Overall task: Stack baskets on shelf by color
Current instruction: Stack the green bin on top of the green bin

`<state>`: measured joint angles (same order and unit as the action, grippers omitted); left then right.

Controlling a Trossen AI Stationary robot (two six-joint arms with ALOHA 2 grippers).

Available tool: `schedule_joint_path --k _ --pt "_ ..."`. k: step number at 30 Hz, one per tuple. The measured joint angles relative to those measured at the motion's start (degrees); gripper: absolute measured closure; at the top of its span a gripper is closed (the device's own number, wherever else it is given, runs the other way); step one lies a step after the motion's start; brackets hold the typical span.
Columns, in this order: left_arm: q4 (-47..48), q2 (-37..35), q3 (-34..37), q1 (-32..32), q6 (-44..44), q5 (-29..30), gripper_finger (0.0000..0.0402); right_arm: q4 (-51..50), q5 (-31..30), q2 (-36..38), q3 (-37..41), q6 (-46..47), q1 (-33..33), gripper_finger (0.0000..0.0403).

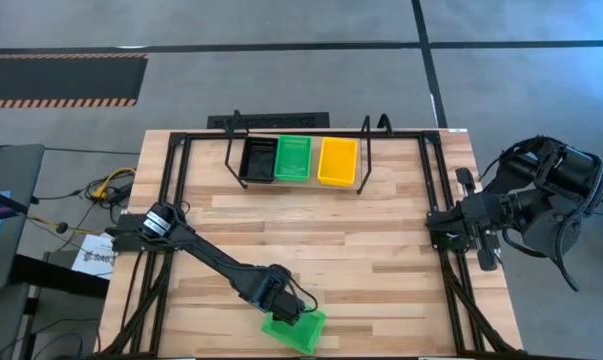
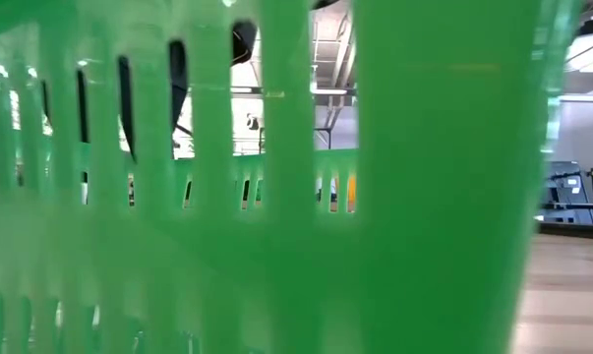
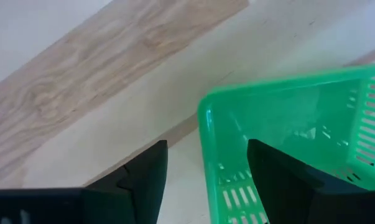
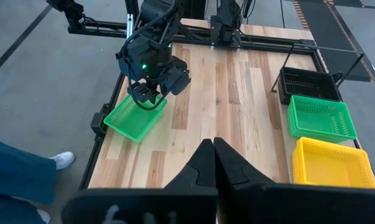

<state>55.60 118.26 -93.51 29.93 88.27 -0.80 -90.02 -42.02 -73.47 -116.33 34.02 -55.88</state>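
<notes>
**High view: loose green basket at the near table edge, left gripper open at its rim**

High view shows the loose basket (image 1: 294,332) at the table's (image 1: 381,230) near edge, left of centre, sitting askew to the planks. It is bright green, rectangular and open-topped, with slotted walls. In the low view that same basket (image 2: 276,197) fills almost the whole picture, its vertical slots letting the room show through. The left wrist view looks down on one rounded corner of it (image 3: 287,124): a smooth rim, thin translucent walls, rows of short slots low on the sides.

The left gripper (image 1: 286,305) is over the basket's rim on the side toward the shelf. Its fingers (image 3: 143,180) stand apart, one outside the wall above bare wood and the other inside the basket; whether either touches the plastic cannot be told. From the right wrist view the left gripper (image 4: 147,93) hangs above the basket's (image 4: 132,117) edge.

On the shelf (image 1: 296,150) at the far side sit three more baskets side by side: a black one (image 1: 258,159), a green one (image 1: 293,158) and a yellow one (image 1: 337,160). How many lie nested in each cannot be told.

The right gripper (image 1: 451,228) waits at the table's right edge, its fingers (image 4: 203,165) pressed together on nothing.

A person's leg and shoe (image 4: 56,160) show beside the table.
</notes>
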Motion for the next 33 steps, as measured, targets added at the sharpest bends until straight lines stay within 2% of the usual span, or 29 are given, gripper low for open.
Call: schedule_joint_path --k 5,11,15,19,25,28,30,33 --pt "-1.4 0.9 0.0 -0.3 0.0 -0.6 0.0193 0.0 0.0 0.0 0.0 0.0 0.0 0.0402" --pt "-5.3 6.1 0.0 -0.3 -1.8 -8.3 0.0193 0.0 0.0 0.0 0.0 0.0 0.0 0.0402" --pt "-6.3 8.0 -0.5 -0.6 -1.6 -11.3 0.0198 0.0 0.0 0.0 0.0 0.0 0.0 0.0402" --pt "-5.3 7.4 -0.5 -1.0 -1.6 -9.1 0.0243 0.1 0.0 0.0 0.0 0.0 0.0 0.0402" --pt "-5.7 6.7 -0.4 -3.1 -7.7 -8.5 0.0382 0.1 0.0 0.0 0.0 0.0 0.0 0.0402" --pt "-6.4 5.9 -0.5 -3.8 -11.8 -8.8 0.0395 0.1 0.0 0.0 0.0 0.0 0.0 0.0402" --pt "-3.6 5.0 -2.7 -4.5 -15.6 -7.5 0.04 0.1 0.0 0.0 0.0 0.0 0.0 0.0402" --pt "7.7 3.3 -9.1 -6.5 -21.7 -1.8 0.0401 0.1 0.0 0.0 0.0 0.0 0.1 0.0402"
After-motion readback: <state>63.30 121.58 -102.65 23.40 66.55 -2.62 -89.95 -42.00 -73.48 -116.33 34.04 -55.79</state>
